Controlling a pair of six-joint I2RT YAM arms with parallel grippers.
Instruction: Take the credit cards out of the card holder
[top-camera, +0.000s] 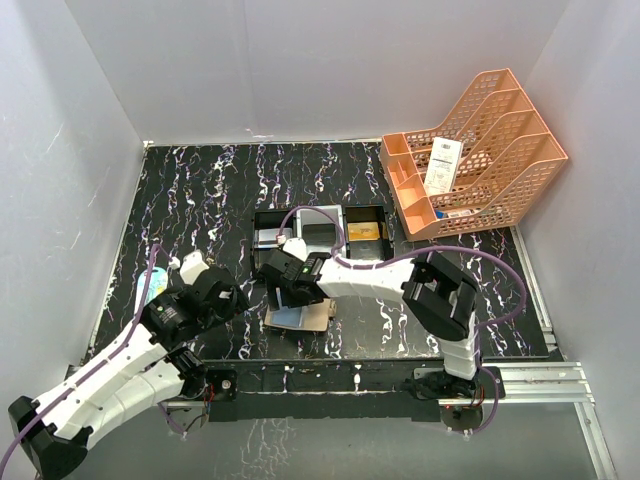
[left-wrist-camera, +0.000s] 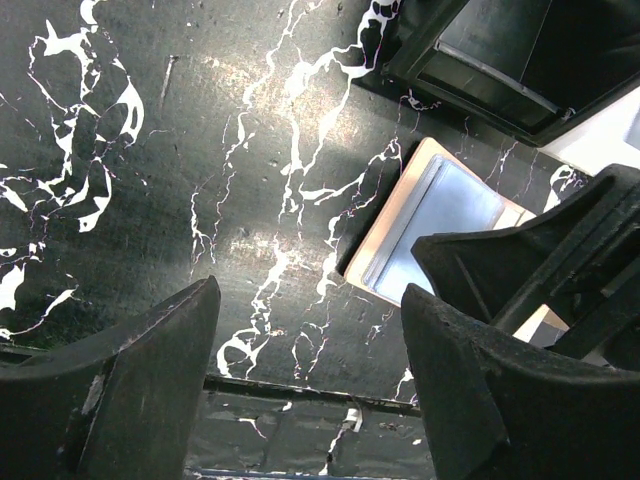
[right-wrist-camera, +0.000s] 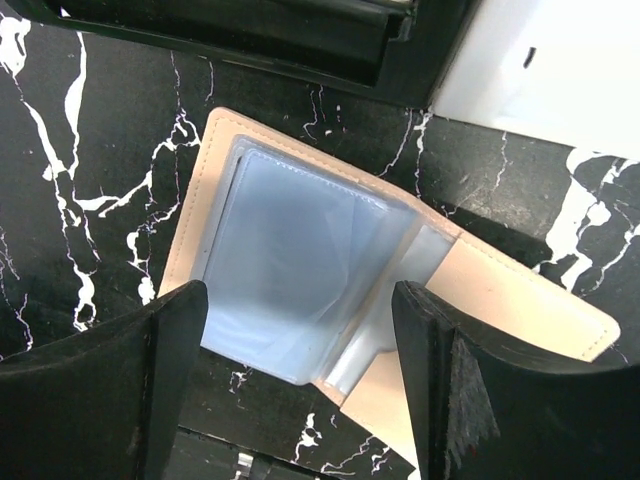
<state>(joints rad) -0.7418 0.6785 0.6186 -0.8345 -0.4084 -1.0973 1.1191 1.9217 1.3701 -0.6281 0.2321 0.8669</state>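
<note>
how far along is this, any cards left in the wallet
Mostly done, it seems: a gold card lies in the tray, and the open card holder shows only pale, empty-looking slots. Nothing in hand: left gripper and right gripper are both open. Remaining: perhaps a check of hidden slots.

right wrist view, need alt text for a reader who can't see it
An open tan card holder lies flat on a black marbled table, its pale bluish slots facing up, framed between the spread fingers of the right tool, which holds nothing. The edge of a black tray runs along the top.
</note>
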